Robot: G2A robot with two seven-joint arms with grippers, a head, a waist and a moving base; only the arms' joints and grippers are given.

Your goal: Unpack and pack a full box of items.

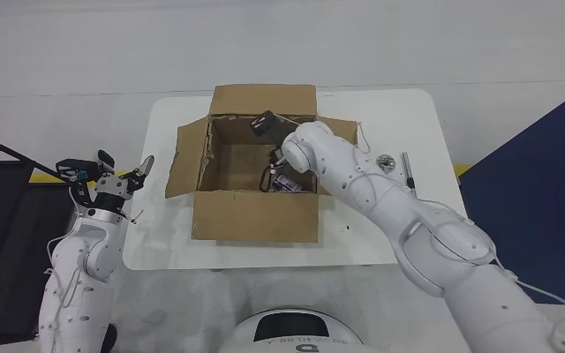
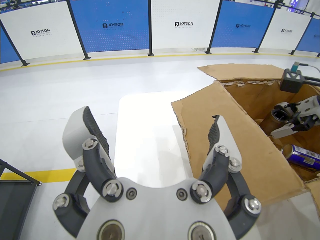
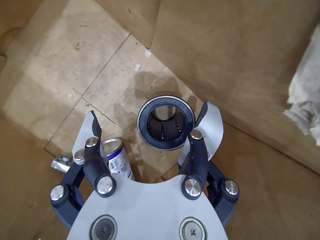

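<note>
From above, the cardboard box (image 1: 256,219) stands open on the white table (image 1: 388,115), all four flaps spread; its front wall sits near the table's near edge and its left flap stops short of the table's left edge, leaving a strip of bare tabletop there; to the box's right lie a small round part (image 1: 385,161) and a slim dark rod (image 1: 408,169), apart from each other and from the right flap; the right gripper (image 1: 280,152) is down inside the box near its right wall, the arm crossing over the right flap; the left gripper (image 1: 125,161) hangs just off the table's left edge, well apart from the box. In the left wrist view the left gripper (image 2: 152,121) is spread wide with nothing between its fingers, above the table's corner with open floor beyond; past the box's flap (image 2: 225,138) the right gripper brackets a linear bearing (image 2: 277,116), and a blue can (image 2: 300,157) lies on its side on the box floor. In the right wrist view the right gripper (image 3: 150,118) is wide, not clamped; one pad touches the linear bearing (image 3: 166,126), the other stands apart from it; the bearing stands on end close to a wall crease; the blue can (image 3: 117,156) lies just beside it, a small metal bracket (image 3: 60,163) by the can; bare box floor (image 3: 75,63) stretches beyond; a crumpled whitish wad (image 3: 305,101) rests against a side wall.
</note>
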